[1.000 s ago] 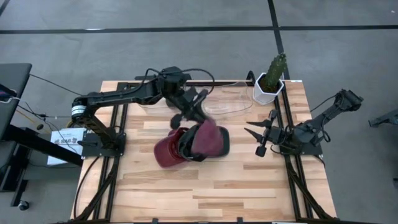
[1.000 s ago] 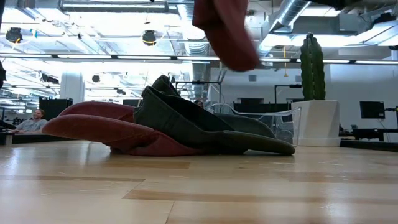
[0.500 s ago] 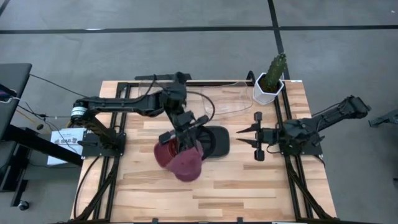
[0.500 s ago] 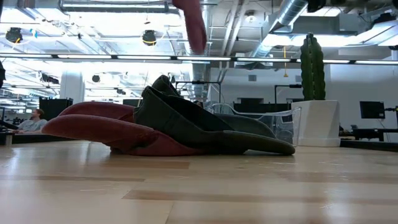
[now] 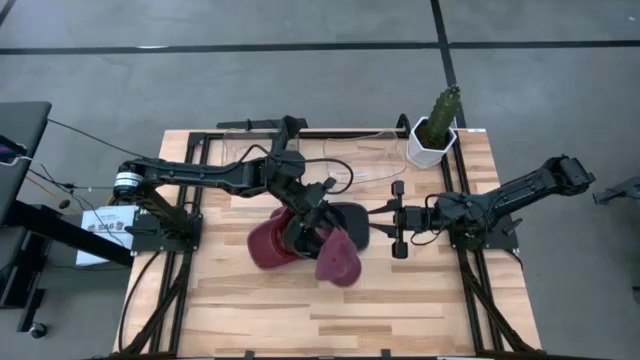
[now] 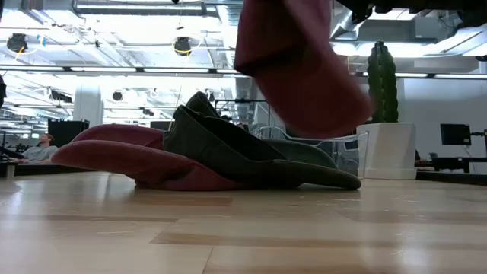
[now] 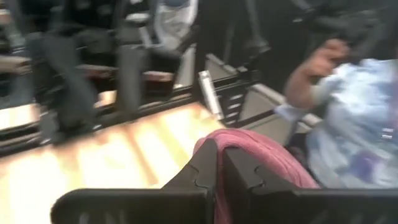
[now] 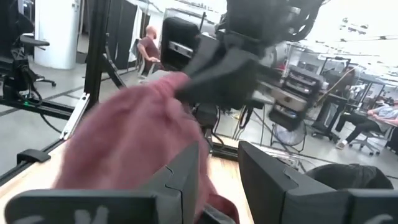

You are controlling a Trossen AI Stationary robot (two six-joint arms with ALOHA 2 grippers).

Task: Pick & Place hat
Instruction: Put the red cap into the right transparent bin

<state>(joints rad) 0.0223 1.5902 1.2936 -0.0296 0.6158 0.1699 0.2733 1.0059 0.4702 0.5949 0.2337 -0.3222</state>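
The left pincer (image 5: 318,215) is clamped tight on a soft maroon cloth hat (image 5: 337,258), which hangs in the air above the pale wooden tabletop (image 5: 400,290), drooping toward five o'clock from the grip. Just behind it, at about ten o'clock, a heap of dark green and maroon hats (image 5: 290,232) lies flat. The right pincer (image 5: 385,225) (fingers partly apart, holding nothing) waits at three o'clock, pointing straight at the dangling hat and close by, so a handover looks likeliest to me.
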